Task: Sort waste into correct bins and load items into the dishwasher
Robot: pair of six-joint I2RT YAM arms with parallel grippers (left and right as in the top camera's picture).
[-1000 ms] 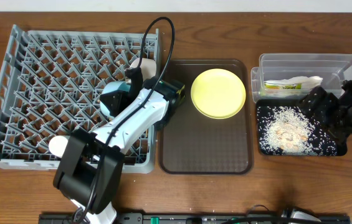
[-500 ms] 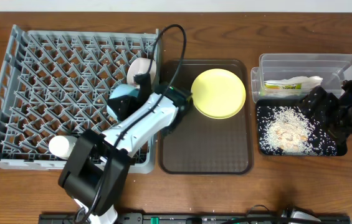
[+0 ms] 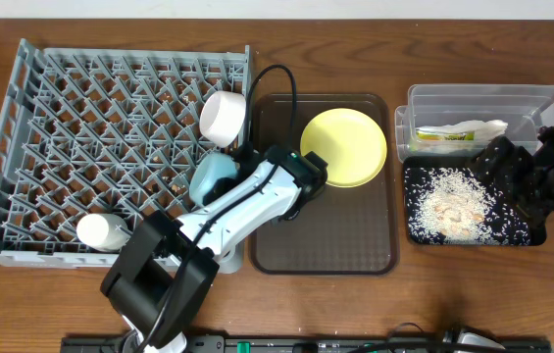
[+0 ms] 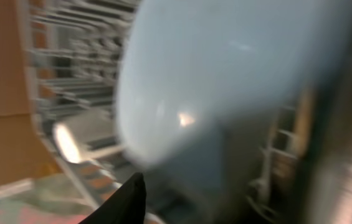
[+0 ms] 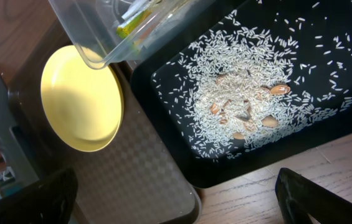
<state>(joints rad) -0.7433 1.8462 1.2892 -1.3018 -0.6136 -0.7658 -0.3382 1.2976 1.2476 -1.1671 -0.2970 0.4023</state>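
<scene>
The light blue bowl (image 3: 214,176) lies tilted among the pegs at the right edge of the grey dishwasher rack (image 3: 80,108). It fills the blurred left wrist view (image 4: 225,81). My left gripper (image 3: 275,176) hangs just right of it, open. Only one black finger (image 4: 129,199) shows, and it is clear of the bowl. A white bowl (image 3: 224,116) rests on its side in the rack. The yellow plate (image 3: 343,147) sits on the brown tray (image 3: 321,235). My right gripper (image 3: 518,176) hovers open and empty over the black tray (image 3: 527,235) of rice crumbs (image 5: 244,106).
The clear tub (image 3: 487,98) behind the black tray holds a white napkin (image 3: 480,127) and a green-and-yellow wrapper (image 3: 441,136). A white rounded thing (image 3: 100,230) stands at the rack's front middle. My left arm (image 3: 174,275) crosses the rack's front right corner.
My left arm has swung right with the light blue bowl, from mid-rack to the rack's right edge. Its jaws have opened off the bowl. The white bowl is uncovered. The right arm has not moved.
</scene>
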